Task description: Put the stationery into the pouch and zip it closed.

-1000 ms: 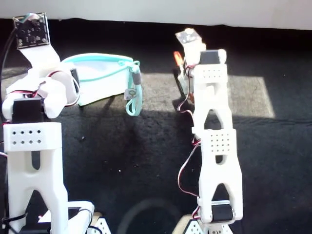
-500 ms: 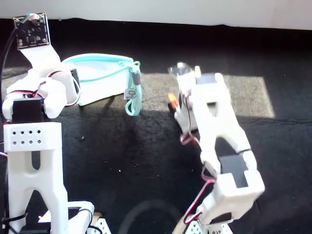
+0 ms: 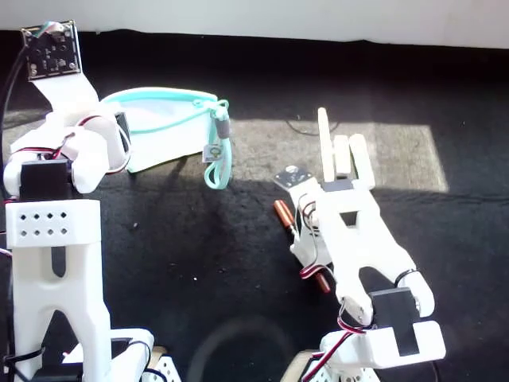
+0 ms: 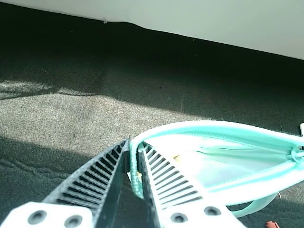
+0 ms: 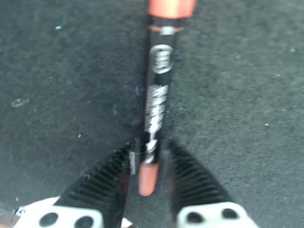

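L gripper (image 4: 134,148) clamped on pouch (image 3: 163,143) rim, far-left of tabletop (image 3: 199,263) | pouch unzipped | R gripper (image 5: 148,148) clamped on pen (image 5: 156,95), mid tabletop, toward front edge

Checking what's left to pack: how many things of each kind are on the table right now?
pouch: 1
pen: 1, held in the right gripper
white stick-shaped items: 3, lying beyond the right arm; I cannot tell what kind they are
Total: 5
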`<state>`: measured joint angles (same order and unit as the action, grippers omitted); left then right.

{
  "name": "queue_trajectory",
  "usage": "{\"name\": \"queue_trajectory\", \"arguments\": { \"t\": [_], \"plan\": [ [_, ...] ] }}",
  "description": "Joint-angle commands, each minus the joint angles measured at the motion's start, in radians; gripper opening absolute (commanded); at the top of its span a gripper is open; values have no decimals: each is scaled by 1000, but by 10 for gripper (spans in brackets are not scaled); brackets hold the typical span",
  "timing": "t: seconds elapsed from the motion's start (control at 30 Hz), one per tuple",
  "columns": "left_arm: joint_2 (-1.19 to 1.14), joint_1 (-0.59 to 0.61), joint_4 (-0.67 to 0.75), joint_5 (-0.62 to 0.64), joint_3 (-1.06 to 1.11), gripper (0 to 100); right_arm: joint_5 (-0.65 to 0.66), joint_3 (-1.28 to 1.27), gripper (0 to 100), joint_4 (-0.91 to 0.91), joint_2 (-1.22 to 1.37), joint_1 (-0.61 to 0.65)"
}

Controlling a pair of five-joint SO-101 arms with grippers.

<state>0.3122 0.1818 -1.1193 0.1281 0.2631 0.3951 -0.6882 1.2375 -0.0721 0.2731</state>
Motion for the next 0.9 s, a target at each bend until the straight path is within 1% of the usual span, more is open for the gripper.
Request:
{"name": "queue_trajectory", "arguments": {
  "t": [0.0,0.13,0.23,0.3,0.47,0.6,0.77,0.8,0.87],
  "plan": [
    [-77,-2,-21,9,13,8,12,53,247,59,-41,58],
    [-77,-2,-21,9,13,8,3,237,220,145,-31,128],
    [-77,-2,-21,9,13,8,-48,380,220,134,-4,136],
    [-77,-2,-21,9,13,8,-58,469,220,131,58,139],
    [-77,-2,-21,9,13,8,-61,656,217,142,317,136],
    [-77,-2,-26,9,19,8,-63,785,217,177,464,147],
    [-77,-2,-28,9,19,8,-63,886,216,206,564,160],
    [-77,-2,-28,9,19,8,-64,897,207,202,578,157],
    [-77,-2,-28,9,19,8,-64,917,151,202,605,156]
  ]
}}
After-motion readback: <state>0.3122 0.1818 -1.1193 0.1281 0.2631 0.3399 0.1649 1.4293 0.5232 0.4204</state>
